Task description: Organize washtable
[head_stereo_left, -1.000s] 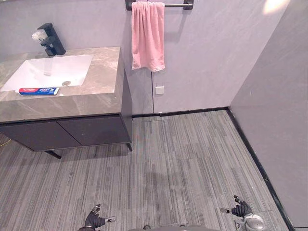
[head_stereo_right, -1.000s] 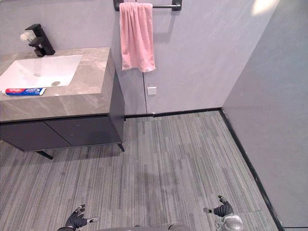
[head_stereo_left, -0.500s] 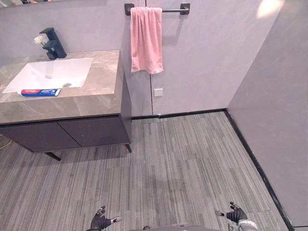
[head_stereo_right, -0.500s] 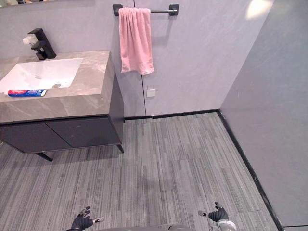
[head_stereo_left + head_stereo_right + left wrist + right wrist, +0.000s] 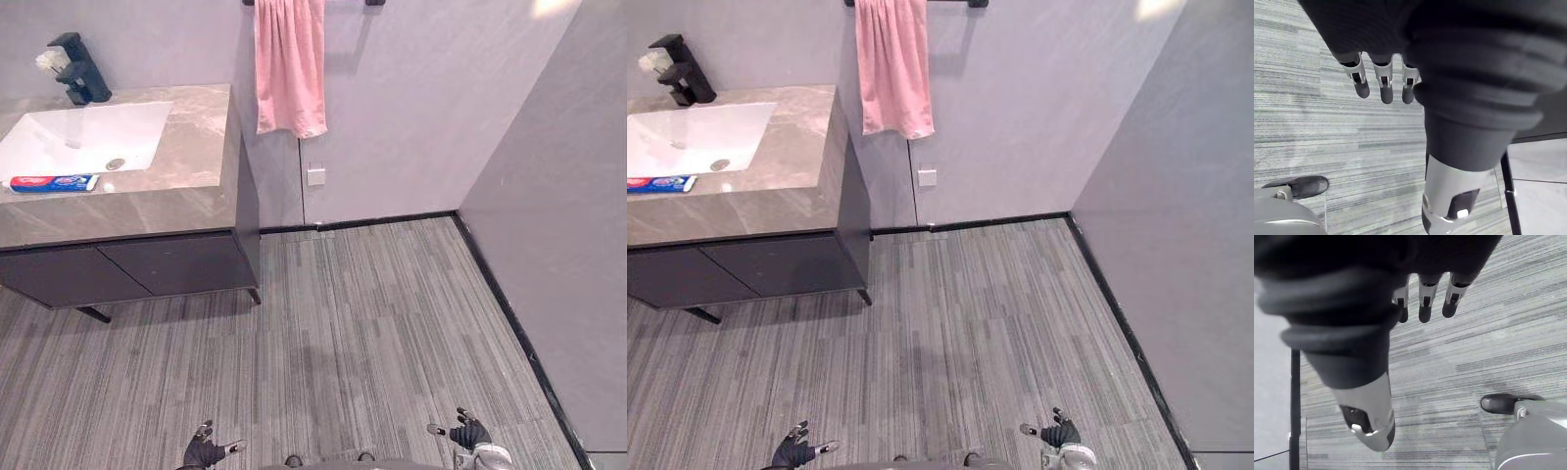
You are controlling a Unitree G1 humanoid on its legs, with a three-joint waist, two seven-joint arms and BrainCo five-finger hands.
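Since half a second ago the whole view is sliding: the washtable (image 5: 196,186) is drifting toward the left edge and the towel rail is slipping out at the top. That is my head camera moving, not the things. Both hands are sitting low in the near part of the view much as before.

I am standing on the floor (image 5: 372,323), well apart from the washtable, which is lying at the far left. The toothpaste tube (image 5: 54,182) is lying flat on the stone top, just beside the near rim of the sink (image 5: 88,137), with the black faucet (image 5: 76,69) standing behind the basin. Something small and pale is sitting by the faucet; I cannot tell what it is. The left hand (image 5: 203,453) and right hand (image 5: 470,434) are hanging at my sides with fingers straight and relaxed, holding nothing.

I am judging the task as barely begun, and several things are worrying me:

- **Losing sight of the tube:** the tube is already riding close to the left edge, so any further drift would be hiding it from me.
- **A clumsy reach:** this could be nudging the tube into the basin or off the near lip of the counter.
- **The towel:** the pink towel (image 5: 289,69) is hanging just beside the counter's right end, so an arm swinging wide could be snagging it.
- **The wall:** the grey wall (image 5: 568,245) is closing in on the right, so a careless turn could be brushing it.
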